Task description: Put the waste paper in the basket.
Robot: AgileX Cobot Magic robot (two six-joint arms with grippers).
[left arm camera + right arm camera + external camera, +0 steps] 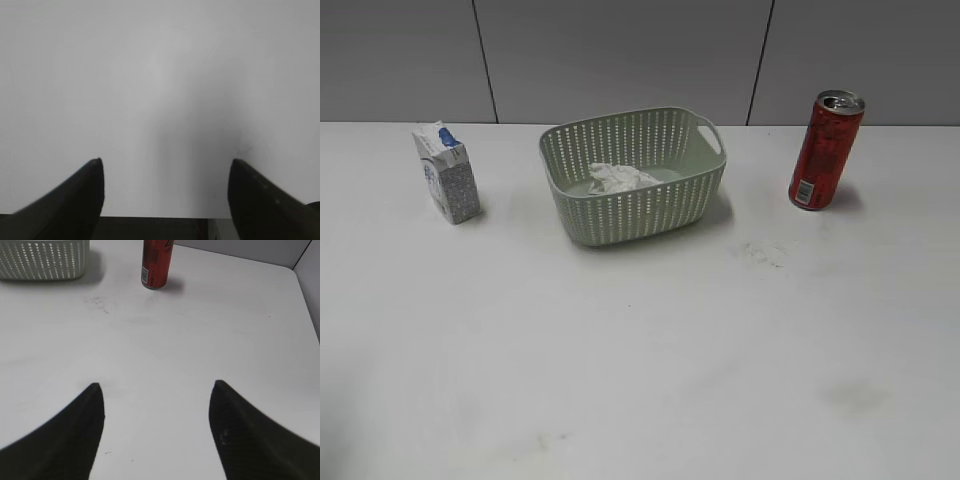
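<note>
The pale green slotted basket (620, 215) stands on the white table at the back middle. Crumpled white waste paper (618, 179) lies inside it; I cannot tell how many wads. No paper shows on the table outside it. A corner of the basket also shows in the right wrist view (42, 262). My left gripper (165, 162) is open and empty over bare table. My right gripper (156, 385) is open and empty, well short of the basket. Neither gripper shows in the exterior view.
A red drink can (825, 150) stands right of the basket and also shows in the right wrist view (157, 264). A small white-and-blue carton (447, 172) stands left of the basket. A faint smudge (762, 252) marks the table.
</note>
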